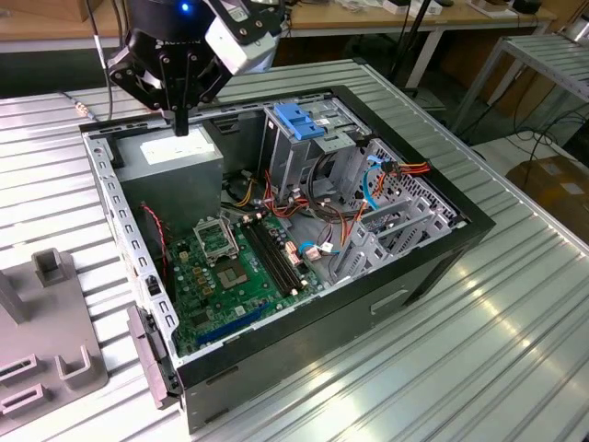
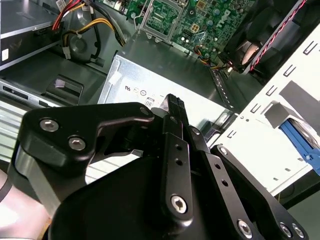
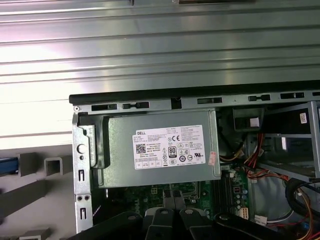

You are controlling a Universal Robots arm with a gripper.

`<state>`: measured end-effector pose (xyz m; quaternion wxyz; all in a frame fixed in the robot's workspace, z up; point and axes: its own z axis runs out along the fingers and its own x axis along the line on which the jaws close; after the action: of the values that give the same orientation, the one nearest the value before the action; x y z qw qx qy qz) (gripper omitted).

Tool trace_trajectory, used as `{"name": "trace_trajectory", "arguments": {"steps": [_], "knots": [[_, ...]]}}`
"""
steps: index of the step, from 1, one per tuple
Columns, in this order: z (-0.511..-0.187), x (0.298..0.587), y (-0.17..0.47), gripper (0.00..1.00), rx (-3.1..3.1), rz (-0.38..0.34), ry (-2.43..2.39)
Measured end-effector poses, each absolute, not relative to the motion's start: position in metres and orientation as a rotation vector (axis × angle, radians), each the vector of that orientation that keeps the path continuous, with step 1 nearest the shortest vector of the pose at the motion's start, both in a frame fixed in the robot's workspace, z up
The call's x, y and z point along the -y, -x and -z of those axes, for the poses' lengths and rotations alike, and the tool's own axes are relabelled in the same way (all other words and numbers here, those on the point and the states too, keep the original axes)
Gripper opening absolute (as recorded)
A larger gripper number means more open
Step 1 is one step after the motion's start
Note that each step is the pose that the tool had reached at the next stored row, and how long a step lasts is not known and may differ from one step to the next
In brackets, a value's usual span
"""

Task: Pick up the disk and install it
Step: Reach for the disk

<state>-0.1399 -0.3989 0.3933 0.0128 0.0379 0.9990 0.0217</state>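
My gripper (image 1: 181, 127) hangs shut and empty just above the large grey box with a white label (image 1: 175, 158) in the far-left corner of the open computer case (image 1: 433, 267). In both wrist views the black fingertips (image 2: 172, 102) (image 3: 170, 196) are pressed together over that box (image 3: 160, 147). A blue plastic edge beside silver-grey metal, seemingly the disk (image 2: 300, 142), sits in a pale slotted fixture outside the case. A blue strip (image 3: 7, 165) also lies at that fixture in the first wrist view.
A metal drive cage with a blue plastic handle (image 1: 299, 120) stands at the back of the case. The green motherboard (image 1: 230, 267) and loose cables (image 1: 368, 184) fill the floor. A grey slotted fixture (image 1: 41, 331) sits on the ribbed metal table (image 1: 479, 368) at the exterior view's left.
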Motion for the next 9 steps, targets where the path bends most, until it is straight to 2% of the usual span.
{"name": "trace_trajectory", "arguments": {"steps": [9], "knots": [[-0.3933, 0.3989, 0.1425, 0.10, -3.114, -0.068, -0.118]]}}
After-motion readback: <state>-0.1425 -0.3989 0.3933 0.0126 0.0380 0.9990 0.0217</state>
